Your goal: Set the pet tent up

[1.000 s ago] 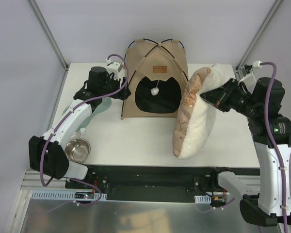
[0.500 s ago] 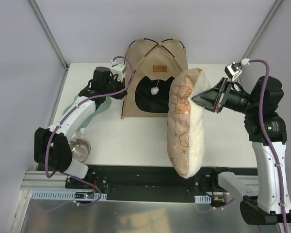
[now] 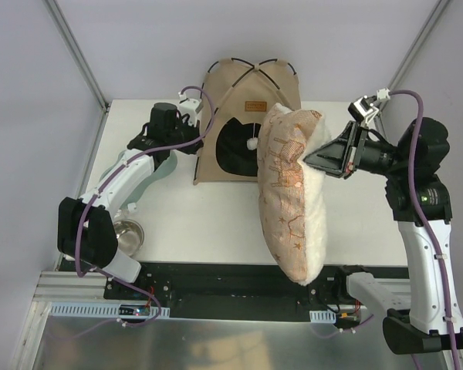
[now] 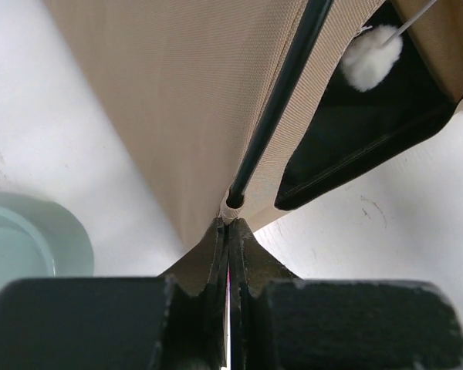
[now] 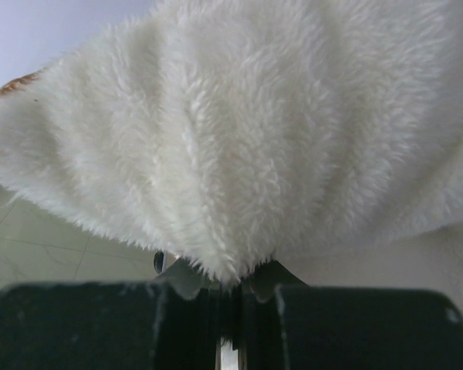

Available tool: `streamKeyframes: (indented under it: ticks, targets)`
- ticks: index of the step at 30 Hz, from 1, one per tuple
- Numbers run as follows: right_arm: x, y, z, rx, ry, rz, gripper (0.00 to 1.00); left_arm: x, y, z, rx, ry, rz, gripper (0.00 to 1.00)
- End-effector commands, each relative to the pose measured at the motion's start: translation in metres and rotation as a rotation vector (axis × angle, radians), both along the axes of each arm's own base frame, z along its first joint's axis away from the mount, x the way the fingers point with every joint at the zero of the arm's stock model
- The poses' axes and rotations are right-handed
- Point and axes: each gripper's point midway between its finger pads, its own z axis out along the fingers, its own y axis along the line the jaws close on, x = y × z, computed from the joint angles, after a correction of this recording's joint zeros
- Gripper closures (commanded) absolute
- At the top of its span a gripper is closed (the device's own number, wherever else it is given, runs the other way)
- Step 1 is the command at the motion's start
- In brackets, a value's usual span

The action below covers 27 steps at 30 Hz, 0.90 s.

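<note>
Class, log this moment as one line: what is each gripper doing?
left gripper: shut on pet tent, left front edge | right gripper: shut on cushion, held aloft near tent entrance

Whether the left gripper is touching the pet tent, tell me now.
Touching. The left wrist view shows the left gripper shut on the pet tent at its left front edge, no gap.

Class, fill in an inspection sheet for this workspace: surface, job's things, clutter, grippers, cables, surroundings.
Surface: white table.
Job's things: pet tent standing at the back, pom-pom hanging in its opening; cushion on edge before the tent's right side.
Clutter: steel bowl and pale green bowl at left.
Grippers: left gripper shut on the tent's left front edge; right gripper shut on the cushion.
Cables: purple cables along both arms.
Surroundings: grey walls, metal frame posts.
</note>
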Motion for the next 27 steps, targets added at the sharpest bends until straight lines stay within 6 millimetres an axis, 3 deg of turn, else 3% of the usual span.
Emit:
streamKeyframes:
  ticks: [1, 7, 13, 18, 22, 27]
  targets:
    - [-0.005, 0.001, -0.006, -0.035, -0.011, 0.038, 1.00, 0.010, -0.009, 0.024, -0.069, -0.047, -0.010, 1.00]
    - [0.034, 0.006, -0.054, -0.106, 0.084, 0.012, 1.00, 0.008, -0.011, 0.024, -0.081, -0.043, -0.015, 1.00]
    - [0.098, 0.017, -0.137, -0.323, 0.257, -0.084, 1.00, 0.004, -0.014, 0.022, -0.099, -0.031, -0.030, 1.00]
    - [0.155, 0.008, -0.194, -0.519, 0.381, -0.336, 1.00, 0.004, -0.014, 0.020, -0.104, -0.028, -0.026, 1.00]
    - [0.176, 0.021, -0.221, -0.618, 0.410, -0.438, 1.00, 0.003, -0.015, 0.021, -0.111, -0.032, -0.027, 1.00]
    - [0.198, 0.063, -0.265, -0.719, 0.446, -0.455, 1.00, 0.003, -0.016, 0.022, -0.119, -0.037, -0.034, 1.00]
